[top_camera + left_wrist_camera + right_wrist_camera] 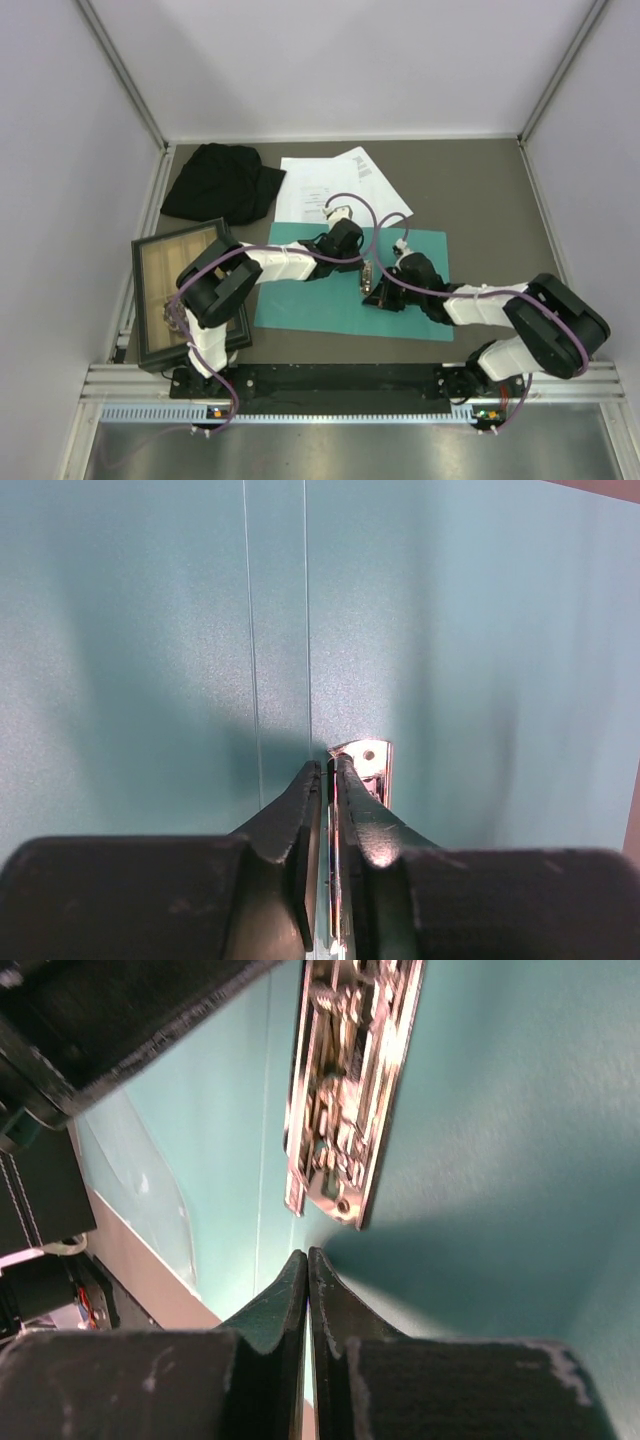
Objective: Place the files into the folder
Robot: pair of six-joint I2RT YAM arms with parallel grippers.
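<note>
Folder (300, 300), teal and opened flat, lies in the middle of the counter (480, 200). The white files (325, 185) rest at its far edge, nearer the left arm. A metal clip (345, 1090) runs near-to-far along the spine. At its near end the right tool (307, 1255) is clenched on nothing. At its far end the left tool (328, 772) is almost closed with bright metal between its jaws, though whether it grips is unclear. Only the overhead view shows the files.
</note>
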